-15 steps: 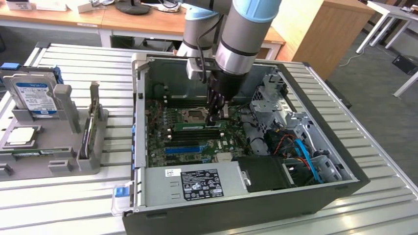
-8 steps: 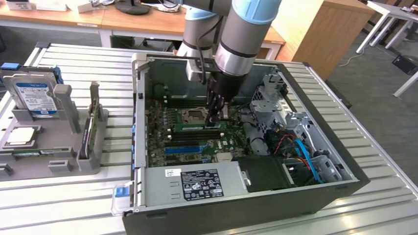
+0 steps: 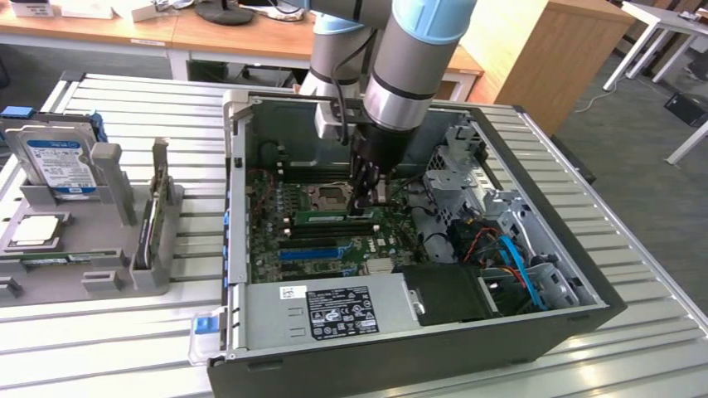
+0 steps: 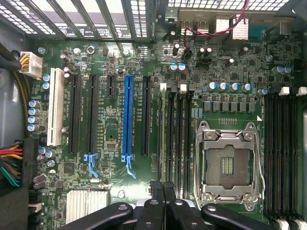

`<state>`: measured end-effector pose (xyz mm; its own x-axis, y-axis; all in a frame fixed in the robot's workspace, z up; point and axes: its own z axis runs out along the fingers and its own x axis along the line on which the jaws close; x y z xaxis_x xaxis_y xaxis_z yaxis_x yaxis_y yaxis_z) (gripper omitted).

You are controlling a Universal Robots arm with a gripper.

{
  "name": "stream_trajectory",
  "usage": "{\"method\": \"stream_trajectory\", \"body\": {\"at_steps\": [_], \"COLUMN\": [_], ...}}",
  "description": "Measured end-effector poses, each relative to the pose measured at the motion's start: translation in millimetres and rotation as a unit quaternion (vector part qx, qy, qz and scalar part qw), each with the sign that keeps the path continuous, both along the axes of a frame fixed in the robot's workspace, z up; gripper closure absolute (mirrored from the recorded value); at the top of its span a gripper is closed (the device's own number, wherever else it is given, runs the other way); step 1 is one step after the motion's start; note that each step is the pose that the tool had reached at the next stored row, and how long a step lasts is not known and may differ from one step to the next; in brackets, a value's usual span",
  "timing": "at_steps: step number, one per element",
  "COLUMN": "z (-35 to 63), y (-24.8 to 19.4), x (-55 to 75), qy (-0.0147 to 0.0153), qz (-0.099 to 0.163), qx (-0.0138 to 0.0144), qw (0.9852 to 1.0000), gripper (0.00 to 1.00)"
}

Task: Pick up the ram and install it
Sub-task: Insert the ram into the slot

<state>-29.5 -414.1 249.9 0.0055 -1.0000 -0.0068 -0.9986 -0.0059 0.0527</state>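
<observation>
The ram (image 3: 335, 217) is a thin green stick standing on edge along a memory slot of the motherboard (image 3: 277, 240) inside the open computer case (image 3: 420, 365). In the wrist view the ram (image 4: 163, 134) shows edge-on as a narrow strip beside the black memory slots (image 4: 180, 139). My gripper (image 3: 366, 201) reaches straight down into the case over the stick's end nearer the exterior view's right. The gripper (image 4: 163, 188) has its two black fingers (image 4: 156, 191) pressed close on either side of the ram's edge.
A blue expansion slot (image 4: 127, 115) and the bare CPU socket (image 4: 228, 165) flank the memory slots. The power supply (image 3: 332, 311) and drive cage (image 3: 465, 174) crowd the case. On the exterior view's left, a grey fixture (image 3: 111, 249) holds a hard drive (image 3: 55, 162).
</observation>
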Motion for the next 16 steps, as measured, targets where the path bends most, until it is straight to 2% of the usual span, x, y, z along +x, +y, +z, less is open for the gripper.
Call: {"method": "stream_trajectory", "body": {"at_steps": [16], "z": [-3.8], "y": [0.0], "x": [0.0], "qy": [0.0001], "qz": [-0.001], "qx": [-0.0002], "qw": [1.0000], "gripper": [0.89]}}
